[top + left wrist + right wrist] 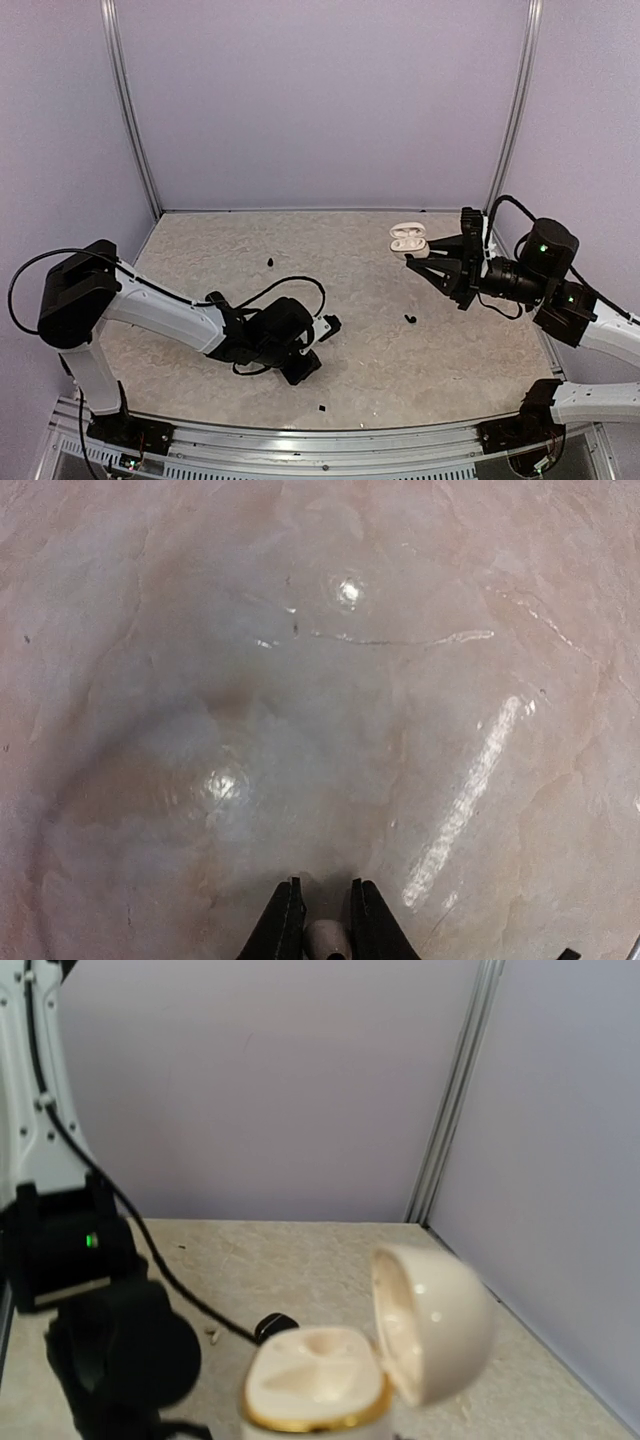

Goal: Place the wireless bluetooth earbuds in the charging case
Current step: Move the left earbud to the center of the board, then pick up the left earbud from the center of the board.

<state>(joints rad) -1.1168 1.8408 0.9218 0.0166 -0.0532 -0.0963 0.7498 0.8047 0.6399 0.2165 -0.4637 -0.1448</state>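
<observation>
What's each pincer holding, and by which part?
Left pincer: a small white earbud, which part unclear. Right pincer: the open charging case, by its lower body.

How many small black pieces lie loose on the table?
3: one black piece back left, one right of centre, one near the front edge. More may be hidden.

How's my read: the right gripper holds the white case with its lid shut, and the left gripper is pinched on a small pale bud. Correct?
Not quite: the lid is open, not shut. The right wrist view shows the case with its lid tipped up to the side. The rest holds: the right gripper holds the case, and the left gripper is pinched on a small pale bud.
</observation>
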